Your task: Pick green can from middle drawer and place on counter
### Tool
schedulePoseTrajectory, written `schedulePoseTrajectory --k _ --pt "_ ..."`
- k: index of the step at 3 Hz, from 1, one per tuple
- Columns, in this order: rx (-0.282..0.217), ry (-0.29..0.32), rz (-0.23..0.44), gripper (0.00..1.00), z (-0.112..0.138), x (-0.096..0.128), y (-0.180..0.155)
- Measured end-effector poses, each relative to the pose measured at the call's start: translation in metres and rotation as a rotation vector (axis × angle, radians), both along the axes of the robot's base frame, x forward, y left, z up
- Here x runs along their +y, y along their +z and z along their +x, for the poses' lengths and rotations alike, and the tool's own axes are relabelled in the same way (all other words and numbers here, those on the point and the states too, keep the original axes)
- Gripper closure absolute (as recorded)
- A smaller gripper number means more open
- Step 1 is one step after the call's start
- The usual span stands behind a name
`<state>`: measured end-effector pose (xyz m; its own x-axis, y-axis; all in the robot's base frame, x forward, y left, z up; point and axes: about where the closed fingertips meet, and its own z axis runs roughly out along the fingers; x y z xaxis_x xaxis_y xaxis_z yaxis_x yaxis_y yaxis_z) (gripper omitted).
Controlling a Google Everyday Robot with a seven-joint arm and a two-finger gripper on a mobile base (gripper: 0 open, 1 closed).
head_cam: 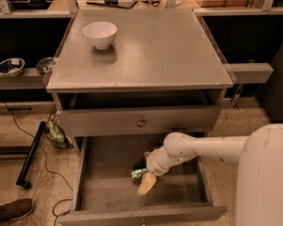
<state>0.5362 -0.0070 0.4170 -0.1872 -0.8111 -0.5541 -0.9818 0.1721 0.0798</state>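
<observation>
The green can lies on the plank floor of the open middle drawer, near its centre. My gripper reaches down into the drawer from the right on a white arm. It is open, with one tan finger in front of the can and the other behind it. The can is partly hidden by the wrist. The counter is the cabinet's flat grey top above.
A white bowl stands on the counter's back left. The slightly open upper drawer front with a brass knob overhangs the back of the open drawer. Side shelves hold small bowls. A black pole and cables lie on the floor at left.
</observation>
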Motion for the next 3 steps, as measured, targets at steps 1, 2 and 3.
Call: schedulePoseTrajectory --k 1,2,3 --pt "0.025 -0.005 0.017 0.0 0.0079 0.0047 -0.0182" --pt "0.023 -0.002 0.018 0.0 0.0076 0.0067 -0.0193" --pt "0.023 -0.002 0.018 0.19 0.0076 0.0067 -0.0193"
